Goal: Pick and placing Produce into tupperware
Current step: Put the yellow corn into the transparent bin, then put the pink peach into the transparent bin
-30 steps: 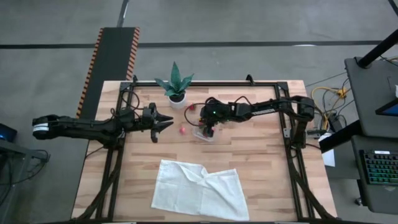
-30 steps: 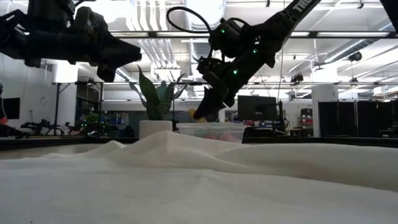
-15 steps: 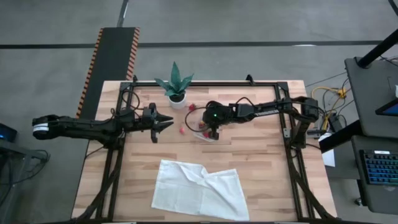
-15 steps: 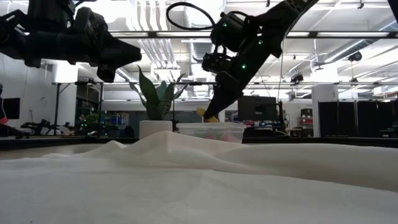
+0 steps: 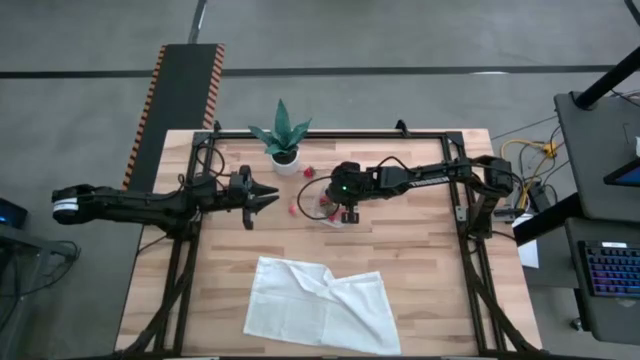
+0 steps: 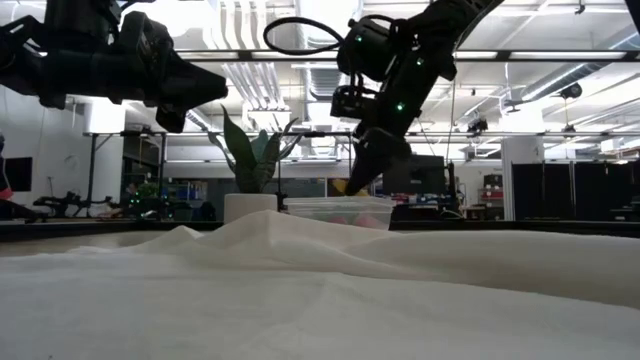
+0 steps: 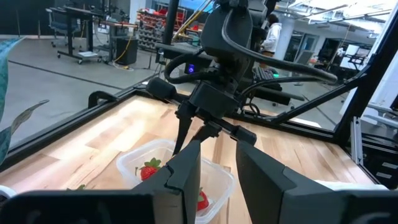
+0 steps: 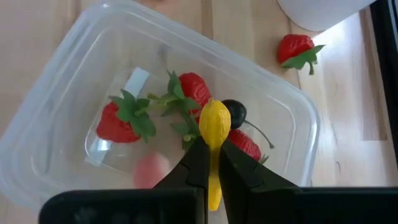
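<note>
Just above centre in the high view, the right pincer (image 8: pixel 211 163) hangs over the clear tupperware (image 8: pixel 292 130), clamped tight on a small yellow piece (image 8: pixel 214 124). Inside the tupperware lie red strawberries (image 8: pixel 115 121) and a dark berry (image 8: pixel 235 113); another strawberry (image 8: pixel 295 48) rests on the desk (image 5: pixel 420 260) beside it. At centre-left, the left pincer (image 5: pixel 268 198) waits, partly open and empty.
</note>
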You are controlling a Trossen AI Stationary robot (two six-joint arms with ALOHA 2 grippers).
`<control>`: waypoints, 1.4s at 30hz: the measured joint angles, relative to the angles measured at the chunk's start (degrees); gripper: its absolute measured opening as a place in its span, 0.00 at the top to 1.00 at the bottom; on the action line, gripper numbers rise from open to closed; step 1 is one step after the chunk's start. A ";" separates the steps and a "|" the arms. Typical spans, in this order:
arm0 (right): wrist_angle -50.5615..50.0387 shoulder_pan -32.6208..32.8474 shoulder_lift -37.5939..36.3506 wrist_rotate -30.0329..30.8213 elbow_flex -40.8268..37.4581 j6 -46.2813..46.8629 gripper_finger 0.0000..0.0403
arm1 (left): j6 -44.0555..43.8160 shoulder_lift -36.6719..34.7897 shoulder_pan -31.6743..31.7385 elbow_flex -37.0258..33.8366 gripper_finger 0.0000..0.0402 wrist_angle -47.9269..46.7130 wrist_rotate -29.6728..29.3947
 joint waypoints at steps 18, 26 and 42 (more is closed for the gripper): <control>0.30 0.00 0.00 -0.14 1.03 3.05 0.74 | 0.00 -0.01 0.00 0.00 0.78 -0.02 0.00; 0.30 -0.04 0.02 -0.07 2.27 2.99 0.72 | 0.00 -0.02 0.00 0.00 0.78 -0.02 0.01; 5.77 -6.51 0.50 -12.32 10.43 -0.45 0.77 | -0.01 -0.01 0.00 -0.02 0.78 -0.02 0.91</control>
